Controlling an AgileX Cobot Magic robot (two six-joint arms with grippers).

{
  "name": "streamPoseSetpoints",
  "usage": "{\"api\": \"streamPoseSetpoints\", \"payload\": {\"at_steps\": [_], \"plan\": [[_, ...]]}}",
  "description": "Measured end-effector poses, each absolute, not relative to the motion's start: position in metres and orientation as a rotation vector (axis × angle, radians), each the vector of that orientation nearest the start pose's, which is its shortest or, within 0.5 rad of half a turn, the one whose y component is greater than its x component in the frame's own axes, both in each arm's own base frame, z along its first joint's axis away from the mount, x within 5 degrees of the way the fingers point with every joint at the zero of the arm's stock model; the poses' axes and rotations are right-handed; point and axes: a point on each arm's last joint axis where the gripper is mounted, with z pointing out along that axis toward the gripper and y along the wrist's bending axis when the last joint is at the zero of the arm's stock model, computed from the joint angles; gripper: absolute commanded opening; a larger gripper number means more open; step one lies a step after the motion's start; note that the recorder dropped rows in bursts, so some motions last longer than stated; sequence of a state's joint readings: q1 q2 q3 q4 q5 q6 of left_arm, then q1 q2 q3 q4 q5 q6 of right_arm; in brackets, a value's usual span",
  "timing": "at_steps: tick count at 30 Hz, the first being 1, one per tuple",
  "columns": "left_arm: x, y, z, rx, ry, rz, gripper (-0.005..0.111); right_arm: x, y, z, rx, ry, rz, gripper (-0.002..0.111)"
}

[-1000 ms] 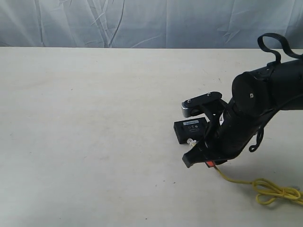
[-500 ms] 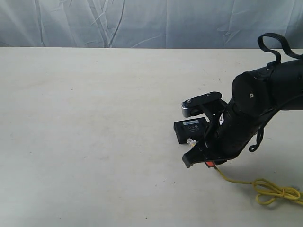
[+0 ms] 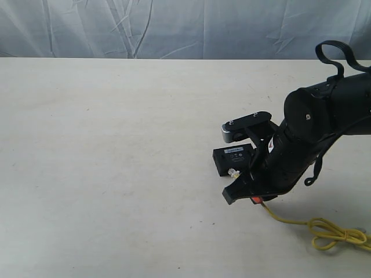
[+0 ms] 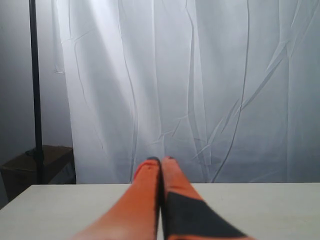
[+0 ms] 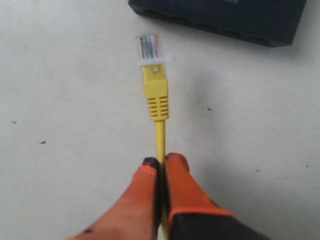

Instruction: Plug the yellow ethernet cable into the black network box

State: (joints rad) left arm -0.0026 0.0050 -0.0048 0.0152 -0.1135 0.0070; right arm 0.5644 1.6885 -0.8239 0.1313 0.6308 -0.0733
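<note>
Yellow cable (image 5: 155,95) (one) in right gripper (image 5: 160,160); one black network box (image 5: 225,17)

**Plug stays near the box**

Your right gripper (image 5: 161,162) has stayed still. The clear plug (image 3: 232,172) on the yellow ethernet cable (image 3: 293,220) is now about as close to the black network box (image 3: 231,155) as before.
</note>
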Motion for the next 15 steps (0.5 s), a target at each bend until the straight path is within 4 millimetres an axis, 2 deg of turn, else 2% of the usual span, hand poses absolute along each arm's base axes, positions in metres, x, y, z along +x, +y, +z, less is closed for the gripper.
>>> {"api": "streamPoseSetpoints", "payload": {"at_steps": [8,12,15], "plan": [[0.054,0.0,0.227,-0.02,1.367,-0.023,0.0,0.233,0.156,0.149,-0.8,2.891,0.184,-0.001],[0.058,0.0,0.247,-0.039,1.434,-0.048,0.0,0.234,0.156,0.149,-0.803,2.887,0.181,-0.001],[0.071,0.0,0.268,-0.039,1.513,-0.048,0.0,0.234,0.156,0.149,-0.807,2.884,0.177,-0.001]]}}
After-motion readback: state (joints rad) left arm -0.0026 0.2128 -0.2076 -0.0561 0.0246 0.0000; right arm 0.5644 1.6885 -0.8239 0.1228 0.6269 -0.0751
